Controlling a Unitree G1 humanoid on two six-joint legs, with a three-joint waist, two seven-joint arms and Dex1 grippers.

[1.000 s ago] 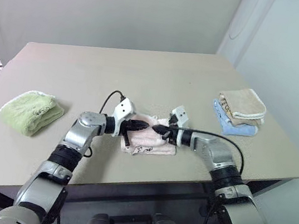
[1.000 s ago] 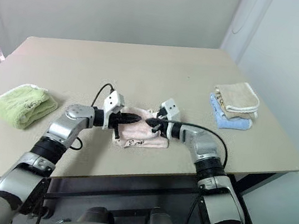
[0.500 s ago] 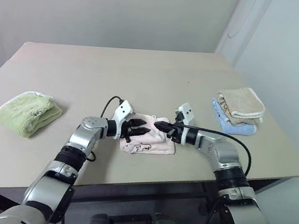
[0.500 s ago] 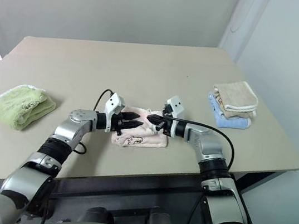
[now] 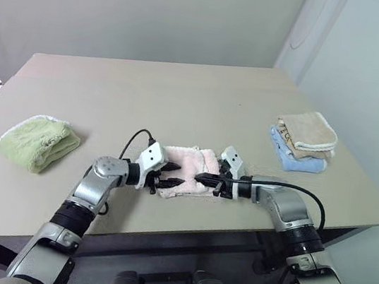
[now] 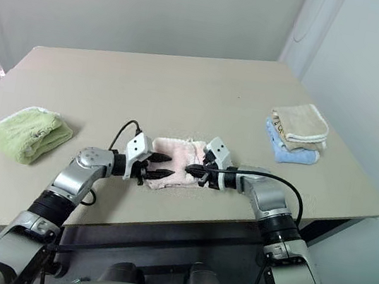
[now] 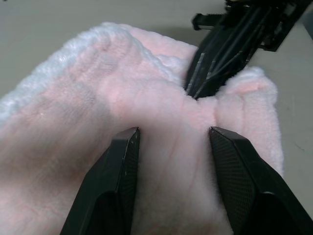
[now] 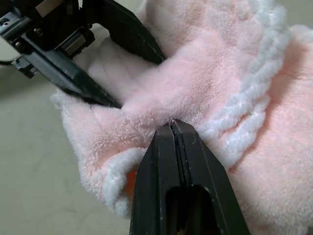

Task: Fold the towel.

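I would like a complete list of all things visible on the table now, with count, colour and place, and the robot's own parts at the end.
towel: one, pale pink with a white edge, folded at the near middle of the table, between the two grippers.
green towel: one, light green, bunched at the table's left side.
beige towel: one, beige, at the right side, on top of the blue towel.
blue towel: one, light blue, under the beige towel.
table: one, tan.
left gripper: one, black fingers, open, over the pink towel.
right gripper: one, black fingers, shut, tips on the pink towel.
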